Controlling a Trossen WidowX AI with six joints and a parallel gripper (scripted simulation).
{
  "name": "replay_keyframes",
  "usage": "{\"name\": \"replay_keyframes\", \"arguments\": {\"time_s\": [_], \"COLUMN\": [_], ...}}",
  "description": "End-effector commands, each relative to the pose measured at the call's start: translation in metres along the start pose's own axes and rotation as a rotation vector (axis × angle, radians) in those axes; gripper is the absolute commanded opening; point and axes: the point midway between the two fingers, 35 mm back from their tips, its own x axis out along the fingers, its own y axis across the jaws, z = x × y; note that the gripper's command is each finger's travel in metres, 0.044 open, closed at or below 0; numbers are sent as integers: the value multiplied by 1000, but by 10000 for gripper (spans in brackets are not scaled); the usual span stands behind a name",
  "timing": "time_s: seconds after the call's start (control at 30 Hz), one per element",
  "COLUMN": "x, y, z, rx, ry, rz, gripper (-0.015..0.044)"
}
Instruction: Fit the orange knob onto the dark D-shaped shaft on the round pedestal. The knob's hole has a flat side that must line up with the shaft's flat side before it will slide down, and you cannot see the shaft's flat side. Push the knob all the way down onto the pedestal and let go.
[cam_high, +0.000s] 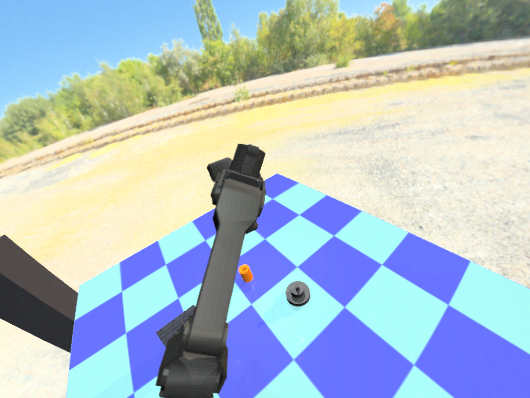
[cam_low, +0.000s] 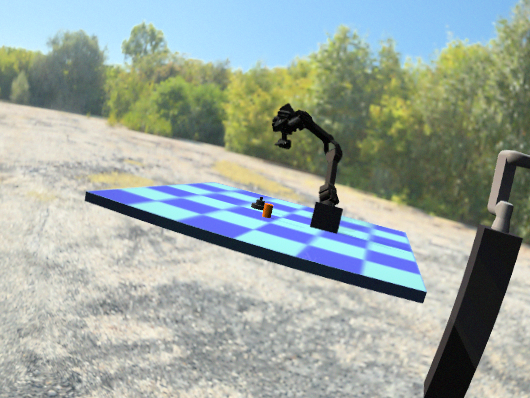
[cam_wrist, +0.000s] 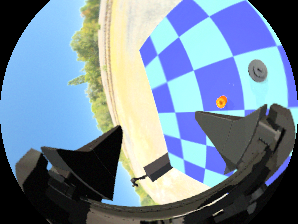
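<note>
The orange knob (cam_high: 246, 273) (cam_low: 267, 210) (cam_wrist: 221, 102) stands upright on the chequered table, a short way from the pedestal. The round dark pedestal (cam_high: 298, 301) (cam_low: 257, 205) (cam_wrist: 252, 75) rests on a light square, and its short shaft (cam_high: 297, 289) stands bare at the centre. The shaft's flat side cannot be made out. My gripper (cam_low: 278, 135) (cam_wrist: 160, 122) is wide open and empty, high above the table and well away from both. In the wrist view the knob shows beyond the right finger's tip. In the top view the arm hides the fingers.
The chequered table (cam_high: 380, 295) (cam_low: 270, 245) (cam_wrist: 220, 30) carries the arm's dark base block (cam_low: 326, 217). A dark post (cam_high: 35, 295) (cam_low: 465, 310) (cam_wrist: 158, 167) stands off the table, with a bent grey piece on top in the exterior view. The table's far corner lies just right of the arm's raised front in the top view.
</note>
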Motion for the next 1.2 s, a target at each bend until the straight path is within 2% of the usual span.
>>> {"name": "replay_keyframes", "arguments": {"time_s": [0.0,0.2,0.4,0.63,0.77,1.17], "x": [55,108,129,129,146,157], "y": [-41,-119,-183,-184,-212,-226], "z": [-11,-37,-55,-55,-54,-53], "rx": [21,-24,-144,-149,-149,-149], "ry": [44,84,103,104,103,102], "rz": [-265,-692,-1051,-1061,-1062,-1063], "gripper": [440,440,440,440,440,440]}}
